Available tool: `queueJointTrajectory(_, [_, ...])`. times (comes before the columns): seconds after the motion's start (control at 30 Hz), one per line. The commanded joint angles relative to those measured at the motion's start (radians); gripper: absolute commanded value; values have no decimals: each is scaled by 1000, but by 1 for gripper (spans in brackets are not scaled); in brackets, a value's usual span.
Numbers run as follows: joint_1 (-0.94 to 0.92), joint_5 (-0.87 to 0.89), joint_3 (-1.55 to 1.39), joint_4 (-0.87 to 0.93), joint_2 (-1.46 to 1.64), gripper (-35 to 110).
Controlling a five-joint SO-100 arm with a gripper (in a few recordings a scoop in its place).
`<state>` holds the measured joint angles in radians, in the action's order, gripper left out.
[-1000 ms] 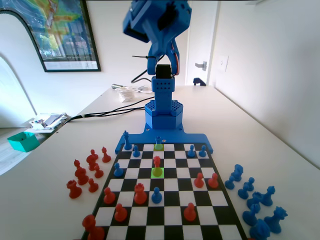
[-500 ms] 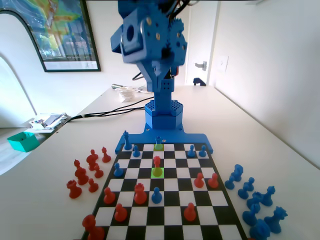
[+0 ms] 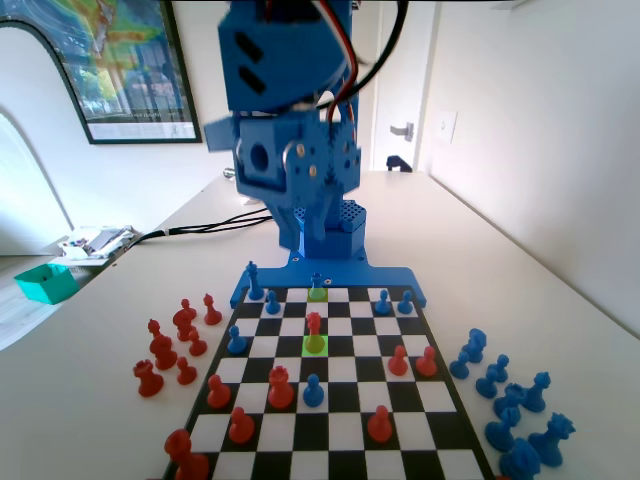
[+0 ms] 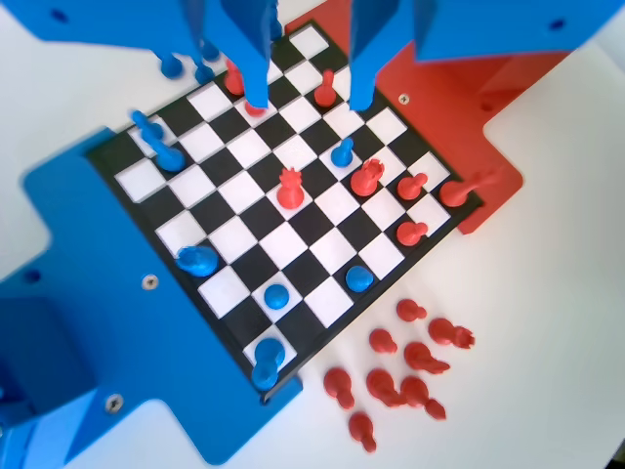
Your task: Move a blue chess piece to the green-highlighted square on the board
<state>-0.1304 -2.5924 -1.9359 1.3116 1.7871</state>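
Note:
The board (image 3: pixel 345 372) lies in front of the blue arm. A slim blue chess piece (image 3: pixel 316 282) stands on a dull yellow-green square (image 3: pixel 317 295) in the row nearest the arm; it also shows in the wrist view (image 4: pixel 197 259). Two squares nearer the camera is the green-highlighted square (image 3: pixel 314 346), with a red piece (image 3: pixel 314 324) standing on it. My gripper (image 3: pixel 300 235) hangs high over the arm's end of the board. From the wrist camera, the gripper (image 4: pixel 308 98) is open with nothing between its jaws, well above the pieces.
Several red pieces (image 3: pixel 170 345) stand off the board on the left in the fixed view, several blue ones (image 3: pixel 510 400) on the right. More red and blue pieces are spread over the board. A teal tray (image 3: pixel 45 283) and cables (image 3: pixel 200 225) lie at the back left.
The arm has folded forward and down. The gripper head has dropped from the top of the fixed view to just above the base. No piece has moved.

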Motion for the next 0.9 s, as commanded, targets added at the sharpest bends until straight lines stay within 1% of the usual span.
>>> queueJointTrajectory(0.0, [-20,-21,-11,-28,-11,14])
queueJointTrajectory(0.23, [-31,-8,-52,-117,-78,14])
queueJointTrajectory(0.47, [-29,63,23,-156,-212,14])
queueJointTrajectory(0.67, [-25,137,-58,-258,-229,15])
queueJointTrajectory(0.87, [-5,173,-97,-284,-227,15])
